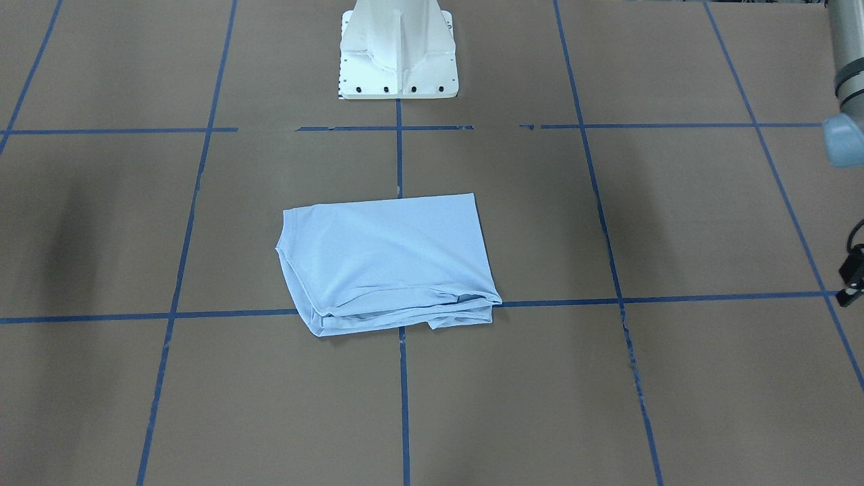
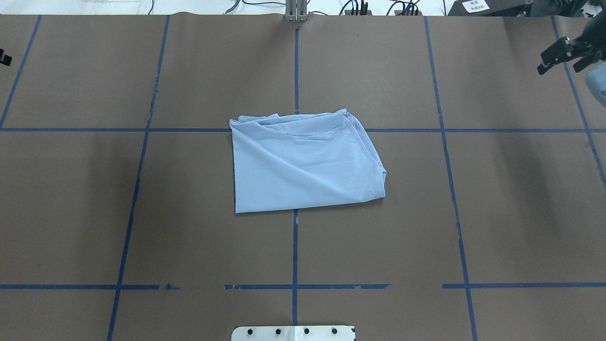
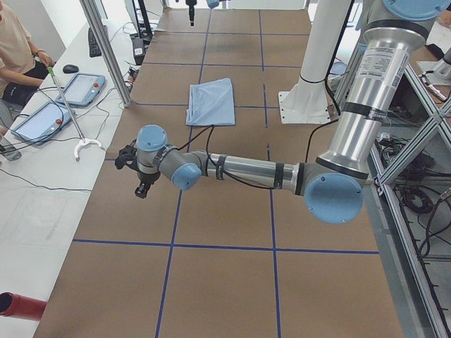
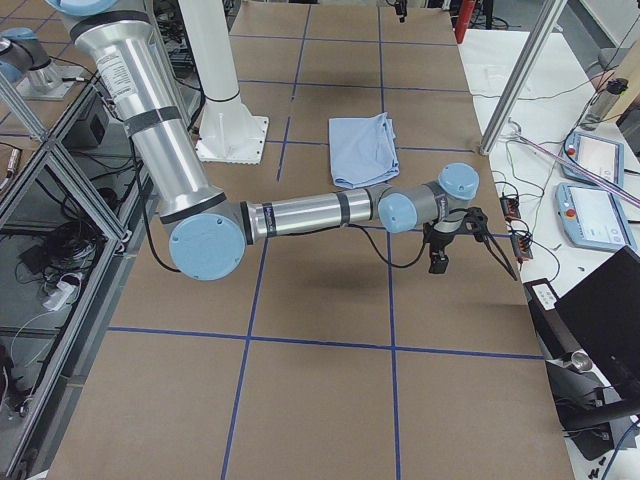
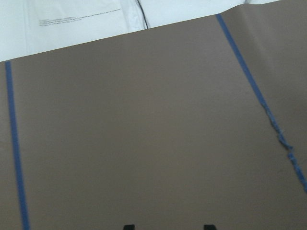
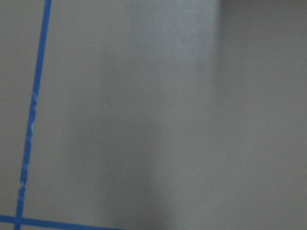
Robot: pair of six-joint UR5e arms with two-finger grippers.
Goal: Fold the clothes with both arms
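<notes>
T-shirt point(image 2: 305, 163) well apart from right end effector point(image 2: 563, 57)

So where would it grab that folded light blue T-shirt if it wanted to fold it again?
On the folded light blue T-shirt, likely the two corners of the edge nearest the robot: the black left gripper on its own side's corner and the black right gripper on the other, each from above. That edge lies flat and straight, while the far edge shows loose stacked layers.
</notes>
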